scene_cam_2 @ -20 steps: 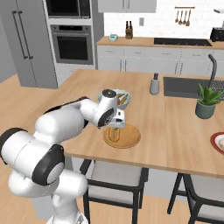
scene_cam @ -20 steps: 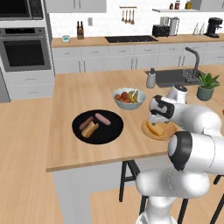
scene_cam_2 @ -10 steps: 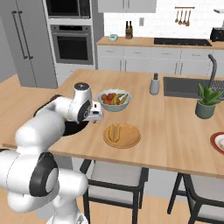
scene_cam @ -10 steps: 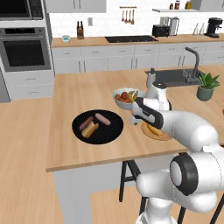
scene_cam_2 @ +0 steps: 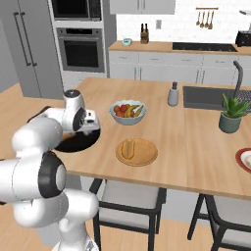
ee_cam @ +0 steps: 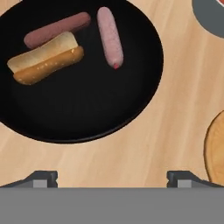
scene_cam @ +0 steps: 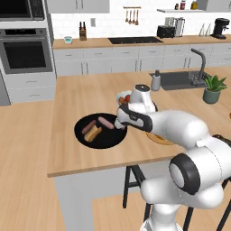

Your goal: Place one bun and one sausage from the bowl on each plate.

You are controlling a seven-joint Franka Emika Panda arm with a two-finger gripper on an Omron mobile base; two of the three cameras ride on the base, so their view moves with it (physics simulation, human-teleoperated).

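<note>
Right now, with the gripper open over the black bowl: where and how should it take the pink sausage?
Probably at the middle of the pink sausage, from straight above, fingers closing across its short width. It lies flat in the black bowl, apart from the darker sausage and the bun, so both long sides are free. The gripper is open and not yet over it.

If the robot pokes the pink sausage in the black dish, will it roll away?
Probably, if nudged sideways: the pink sausage is a smooth round cylinder lying loose and touching nothing. The black dish would likely keep it in. It looks matte, so maybe not slippery to pinch.
</note>
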